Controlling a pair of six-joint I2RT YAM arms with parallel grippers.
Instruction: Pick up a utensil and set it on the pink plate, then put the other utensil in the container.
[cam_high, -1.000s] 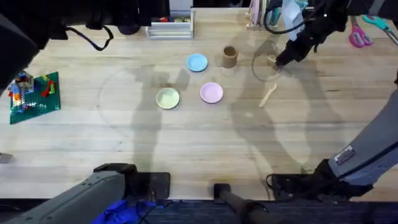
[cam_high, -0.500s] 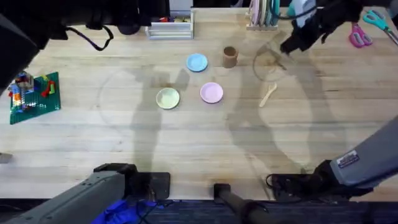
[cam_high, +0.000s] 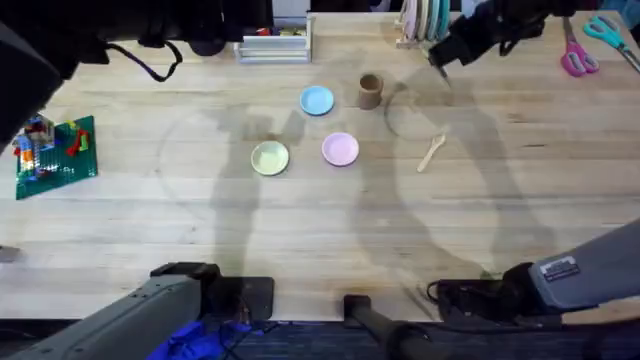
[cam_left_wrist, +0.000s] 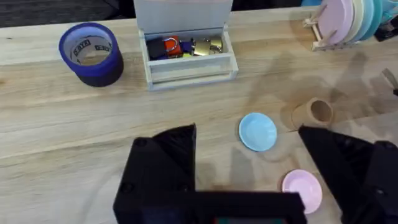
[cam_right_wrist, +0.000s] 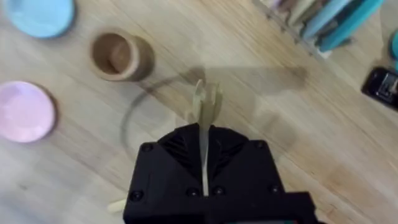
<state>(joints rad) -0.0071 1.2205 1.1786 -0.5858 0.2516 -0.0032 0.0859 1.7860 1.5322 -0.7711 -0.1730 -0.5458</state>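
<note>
Wooden table (cam_high: 300, 220), tan cup (cam_high: 370, 91) empty, right gripper (cam_right_wrist: 205, 106) jaws clamping fork (cam_right_wrist: 205, 102)

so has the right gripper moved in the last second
Yes. Shut on the fork, the right gripper has lifted from beside the spoon toward the table's far edge, nearer the plate rack.

Light blue plate (cam_high: 317, 100) and yellow-green plate (cam_high: 269, 157) on wooden tabletop (cam_high: 300, 230). White tray (cam_left_wrist: 185, 55) holding small bits, blue tape roll (cam_left_wrist: 91, 53) beside it. Lego build (cam_high: 52, 150) far left; scissors (cam_high: 578, 50) far right; plate rack (cam_left_wrist: 348, 22) at back
</note>
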